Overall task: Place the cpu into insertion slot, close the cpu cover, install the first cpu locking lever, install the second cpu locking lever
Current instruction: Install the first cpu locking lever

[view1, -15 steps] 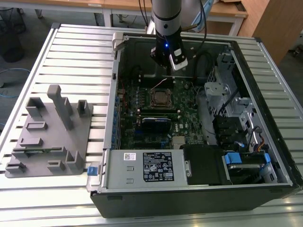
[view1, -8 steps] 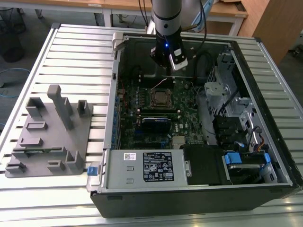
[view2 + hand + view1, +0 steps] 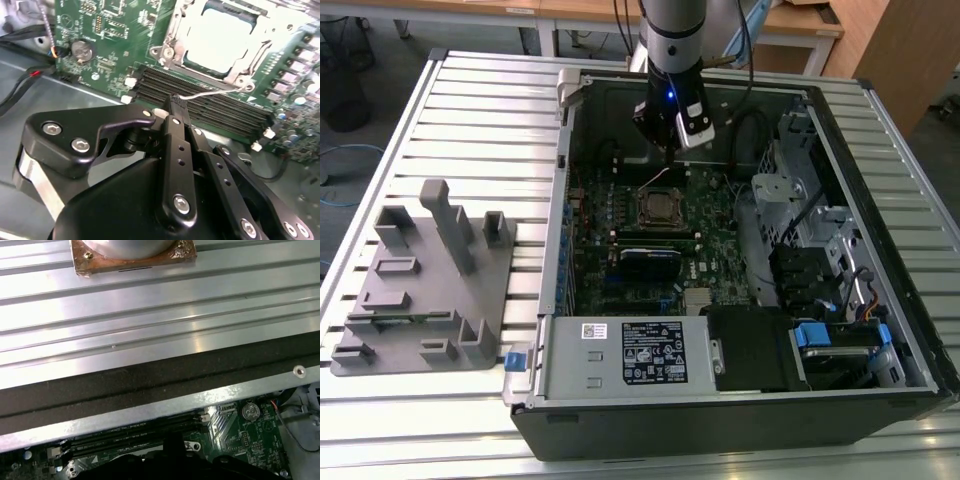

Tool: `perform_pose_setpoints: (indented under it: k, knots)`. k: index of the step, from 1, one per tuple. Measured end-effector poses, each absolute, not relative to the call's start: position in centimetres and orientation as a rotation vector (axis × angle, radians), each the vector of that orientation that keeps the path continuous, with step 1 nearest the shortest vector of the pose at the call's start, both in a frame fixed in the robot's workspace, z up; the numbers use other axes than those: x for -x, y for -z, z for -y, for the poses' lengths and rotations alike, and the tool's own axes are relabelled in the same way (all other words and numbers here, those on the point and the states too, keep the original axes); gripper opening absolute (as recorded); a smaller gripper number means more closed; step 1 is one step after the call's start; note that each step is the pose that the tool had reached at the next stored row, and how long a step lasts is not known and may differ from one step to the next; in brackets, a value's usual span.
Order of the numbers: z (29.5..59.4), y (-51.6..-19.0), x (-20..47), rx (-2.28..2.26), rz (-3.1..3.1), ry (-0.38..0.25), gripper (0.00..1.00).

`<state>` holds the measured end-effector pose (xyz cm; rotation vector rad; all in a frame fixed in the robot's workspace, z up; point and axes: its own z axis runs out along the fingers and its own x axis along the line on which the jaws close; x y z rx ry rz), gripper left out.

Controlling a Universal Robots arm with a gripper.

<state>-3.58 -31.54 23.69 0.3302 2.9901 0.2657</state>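
cpu [image 3: 220,40]: it's sitting in the insertion slot [image 3: 196,64] with its silver top showing. That's out in the middle of the green motherboard [image 3: 110,45], toward the far side of the open computer case [image 3: 880,330].

cpu cover [image 3: 170,37]: looks like it's lying flat over the chip and framing it all round. So I'm reading the first two steps as done.

locking lever [image 3: 210,93]: this thin silver wire is running along the socket edge that faces the memory slots [image 3: 215,112]. Its free end is standing up off the board rather than lying down.

gripper [image 3: 175,102]: the fingers are squeezing together right on that free end and pinching the wire between the tips, with nothing else in them. In the exterior view it's hanging just past the socket's far edge.

step in hand: I'm guessing one of the two lever steps. I can't tell which, because I'm not seeing clearly how the other lever is sitting.

what the move calls for: my take is that the wire is springy, so the pinch needs to hold while the lever is swinging down. The end then has to tuck under its catch beside the socket without scraping the memory slots just below the tips.

round about: the coin battery [image 3: 82,50] is sitting farther along the board. The power supply [image 3: 620,355] is lying against the near wall. The grey fixture block [image 3: 430,280] is standing on the slatted table [image 3: 470,110], close beside the case on the exterior view's left.
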Motion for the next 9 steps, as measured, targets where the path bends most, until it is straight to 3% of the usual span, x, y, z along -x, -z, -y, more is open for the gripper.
perform_pose_setpoints:
  k: [5, 9]
  knots:
    - [31.54, -23.68, 3.58, -0.317, -3.038, -0.187, 0.11]
    - [31.54, -23.68, 3.58, -0.312, -3.042, -0.180, 0.11]
